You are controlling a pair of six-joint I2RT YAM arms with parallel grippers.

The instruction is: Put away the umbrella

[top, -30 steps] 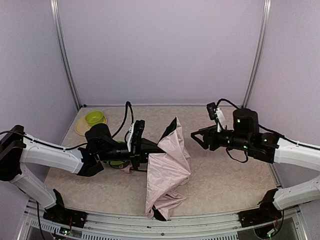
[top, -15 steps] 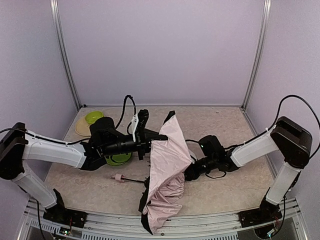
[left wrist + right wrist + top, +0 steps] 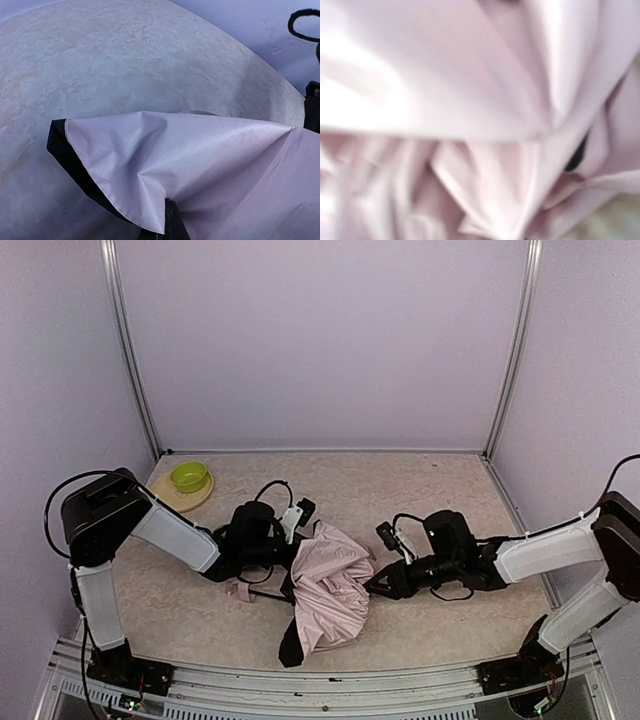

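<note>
The umbrella (image 3: 328, 585) lies half collapsed at the table's middle, its pale pink fabric crumpled and black lining showing at the near end (image 3: 290, 652). Its small pink handle (image 3: 238, 590) sticks out to the left on the thin black shaft. My left gripper (image 3: 298, 552) is low at the canopy's left edge. In the left wrist view one black fingertip (image 3: 172, 220) pinches the pink fabric (image 3: 200, 155). My right gripper (image 3: 377, 586) presses against the canopy's right side. The right wrist view is filled with blurred pink folds (image 3: 470, 125) and its fingers are hidden.
A yellow-green bowl (image 3: 188, 476) sits on a cream plate (image 3: 170, 502) at the back left. The enclosure's walls and metal posts (image 3: 130, 350) ring the table. The frame rail (image 3: 330, 685) runs along the near edge.
The canopy has dropped from a tall spread sheet into a low crumpled heap. Both arms have come down to the table, and the left arm has folded in toward the umbrella.
</note>
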